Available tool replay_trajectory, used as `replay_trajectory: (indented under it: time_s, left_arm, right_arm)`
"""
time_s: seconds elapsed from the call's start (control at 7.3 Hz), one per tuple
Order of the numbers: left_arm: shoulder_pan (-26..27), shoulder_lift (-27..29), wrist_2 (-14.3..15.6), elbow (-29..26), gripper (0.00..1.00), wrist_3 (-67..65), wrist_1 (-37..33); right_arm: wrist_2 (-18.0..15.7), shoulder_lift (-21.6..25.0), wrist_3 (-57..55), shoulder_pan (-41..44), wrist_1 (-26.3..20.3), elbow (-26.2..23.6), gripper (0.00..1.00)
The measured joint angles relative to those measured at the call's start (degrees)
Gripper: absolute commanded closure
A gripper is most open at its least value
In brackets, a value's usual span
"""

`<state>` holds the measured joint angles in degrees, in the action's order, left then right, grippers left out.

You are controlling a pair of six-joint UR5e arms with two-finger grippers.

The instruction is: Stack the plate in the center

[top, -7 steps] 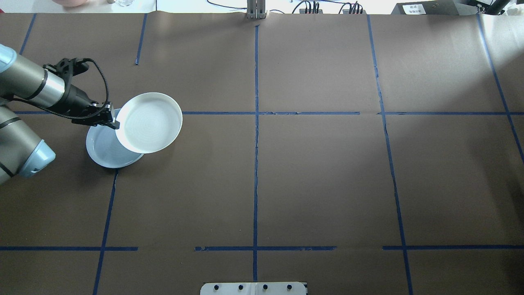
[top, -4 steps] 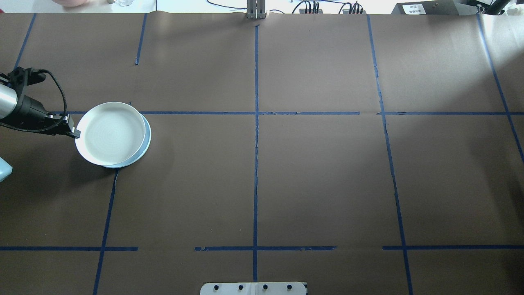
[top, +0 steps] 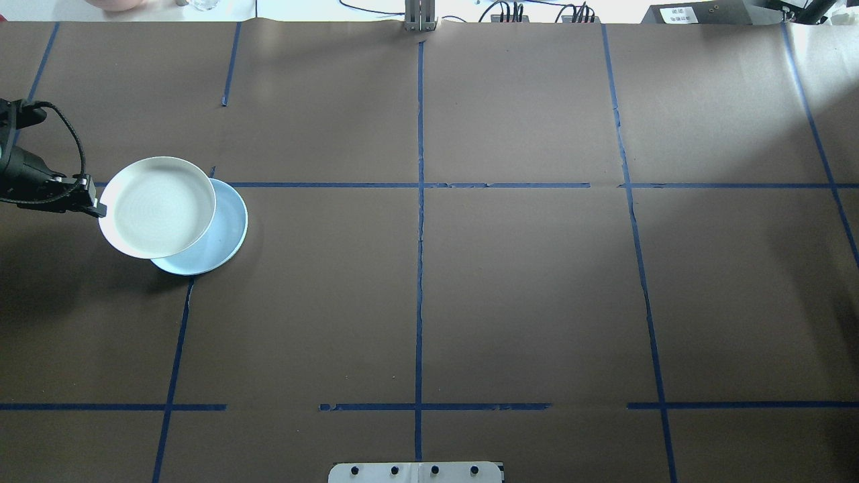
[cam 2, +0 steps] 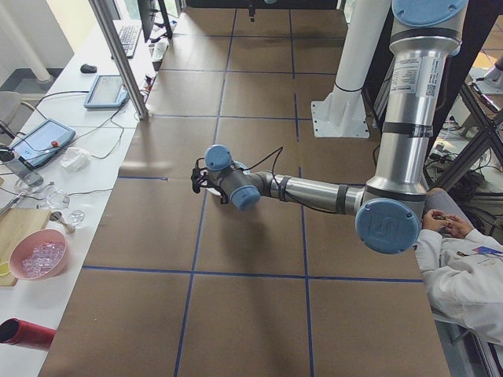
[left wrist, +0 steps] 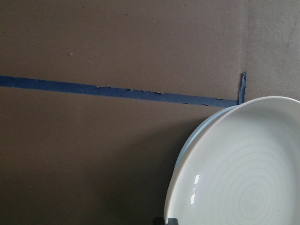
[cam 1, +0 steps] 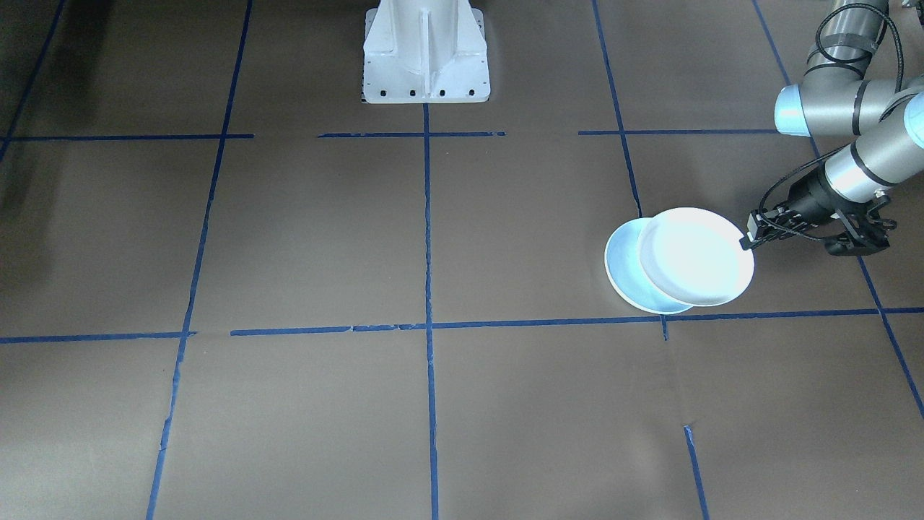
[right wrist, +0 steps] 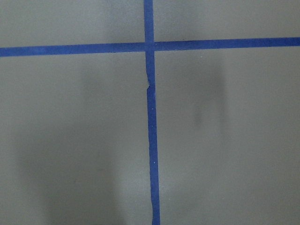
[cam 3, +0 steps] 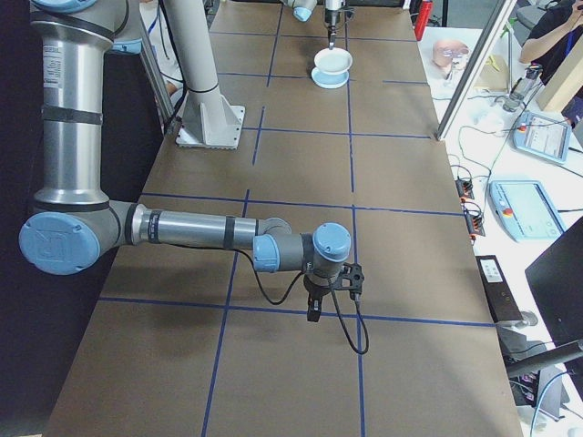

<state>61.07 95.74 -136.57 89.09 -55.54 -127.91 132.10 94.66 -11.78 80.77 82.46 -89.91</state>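
A white plate (top: 158,206) hangs tilted by its rim in my left gripper (top: 94,204), which is shut on it. It overlaps the left part of a light blue plate (top: 225,238) lying flat on the brown table at the left. From the front, the white plate (cam 1: 696,256) covers most of the blue plate (cam 1: 619,271), with the left gripper (cam 1: 747,240) at its edge. The left wrist view shows the white plate (left wrist: 243,178) close up. My right gripper (cam 3: 312,312) shows mainly in the exterior right view, low over a tape line, so I cannot tell its state.
Blue tape lines (top: 419,201) divide the table into cells. The robot's white base (cam 1: 424,58) stands at the near-middle edge. A side bench (cam 2: 47,196) holds tablets and a pink bowl. A seated person (cam 2: 464,267) is beside the left arm.
My left gripper has pulled the white plate leftward, from right of the blue plate's centre to overhanging its left side. The blue plate has not moved.
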Motion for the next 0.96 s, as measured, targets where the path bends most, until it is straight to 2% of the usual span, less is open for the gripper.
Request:
replay_trajectory:
  time_s: [0.96]
  left_arm:
    - [-1.8, 3.4, 0.2, -2.1, 1.00, -0.1, 0.6]
  right_arm:
    - [0.0, 0.0, 0.0, 0.0, 0.0, 0.0, 0.00]
